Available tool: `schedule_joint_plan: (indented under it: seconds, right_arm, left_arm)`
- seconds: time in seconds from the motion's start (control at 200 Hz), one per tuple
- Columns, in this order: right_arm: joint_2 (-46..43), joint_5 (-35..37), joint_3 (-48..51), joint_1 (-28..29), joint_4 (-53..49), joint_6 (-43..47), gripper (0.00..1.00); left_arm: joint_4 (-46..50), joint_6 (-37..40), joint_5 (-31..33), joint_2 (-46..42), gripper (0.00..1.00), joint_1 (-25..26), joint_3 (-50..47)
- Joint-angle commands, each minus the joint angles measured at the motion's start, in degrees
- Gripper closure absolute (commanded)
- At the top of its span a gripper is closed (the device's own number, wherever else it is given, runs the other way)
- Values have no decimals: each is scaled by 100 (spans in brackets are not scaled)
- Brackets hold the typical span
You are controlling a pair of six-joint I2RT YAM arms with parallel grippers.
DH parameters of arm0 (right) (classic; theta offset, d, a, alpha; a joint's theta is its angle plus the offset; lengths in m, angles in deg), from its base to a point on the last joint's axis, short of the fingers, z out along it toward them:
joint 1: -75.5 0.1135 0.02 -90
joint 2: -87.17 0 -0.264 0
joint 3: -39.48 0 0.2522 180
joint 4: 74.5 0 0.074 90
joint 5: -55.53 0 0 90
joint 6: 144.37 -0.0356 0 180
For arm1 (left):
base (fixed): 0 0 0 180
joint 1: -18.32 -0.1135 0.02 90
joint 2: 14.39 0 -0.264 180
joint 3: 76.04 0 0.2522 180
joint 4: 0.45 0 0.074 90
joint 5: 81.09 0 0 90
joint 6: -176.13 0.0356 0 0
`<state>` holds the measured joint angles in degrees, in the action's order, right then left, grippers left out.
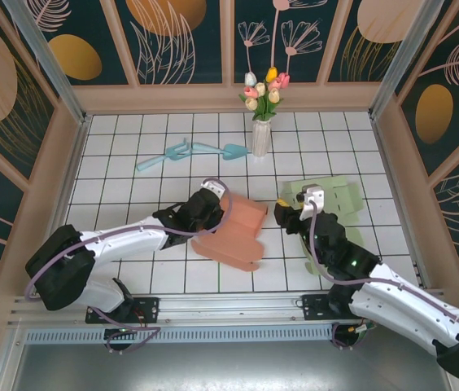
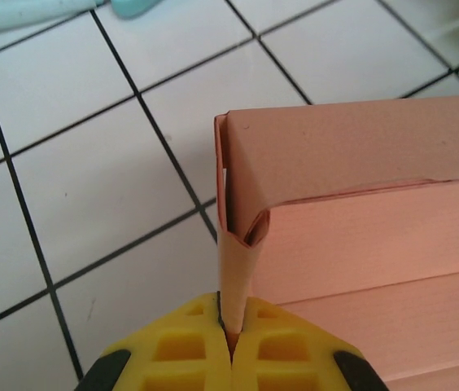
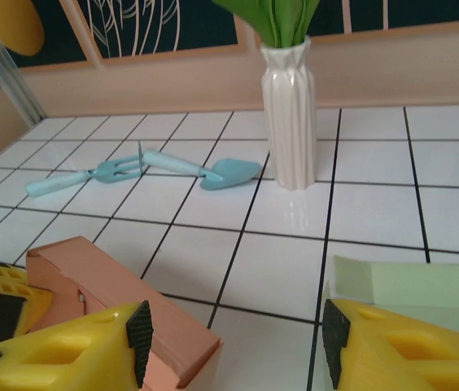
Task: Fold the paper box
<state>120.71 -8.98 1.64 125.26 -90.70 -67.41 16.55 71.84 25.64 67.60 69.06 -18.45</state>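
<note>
— Where is the pink paper box to be found?

— On the tiles on the arms' side of the white vase, a little to its left, between the two grippers. It is partly formed. One long wall is raised and doubled over, while the lid panel is laid flat towards the arms.

— How are the claws set?

— The left gripper is pressed together on the end flap at the box's corner, and the thin card is pinched edge-on between the yellow pads. The right gripper is spread wide and nothing is held in it. The box's other end is seen just inside that gap, at one side.

— How can the box be expected to handle?

— It is judged to be light and thin, and stiff only along its creases. It could be slid or tipped by any push, so one end should be anchored while the other is worked. It would best be taken by a flap edge close to a fold line, since a pinch in mid-panel could leave it dented or buckled.

— What else is laid out?

— A pale green sheet is spread flat on the near-right side of the vase, just beside the right gripper. A teal fork and trowel are placed to the vase's left, the trowel close beside it. Tulips are held in the vase.
</note>
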Motion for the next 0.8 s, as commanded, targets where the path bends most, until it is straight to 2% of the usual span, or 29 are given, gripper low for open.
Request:
schedule_joint_plan:
  seconds: [0.0,0.12,0.215,0.415,0.576,0.691,0.796]
  right_arm:
    - [108,-674,88,-193,134,-35,39]
    - [484,-1531,-20,-393,104,-58,39]
    - [644,-1610,-50,-414,52,-336,38]
    - [-40,-1250,520,-427,169,-1120,39]
    - [-935,-1202,936,-432,37,-1452,39]
    - [-1329,-995,1077,-432,-150,-1477,40]
    - [-1519,-930,1137,-432,-212,-1469,40]
  left_arm:
    - [634,635,-355,-216,100,-11,164]
    - [1133,1049,-752,-42,100,-3,580]
    - [1650,1153,-1114,515,100,-3,1144]
    - [2924,1384,-485,1793,100,-3,2387]
    - [3341,1507,-152,2228,100,6,2844]
    - [3572,1498,204,2561,92,100,3088]
    - [3708,1468,401,2885,89,205,3282]
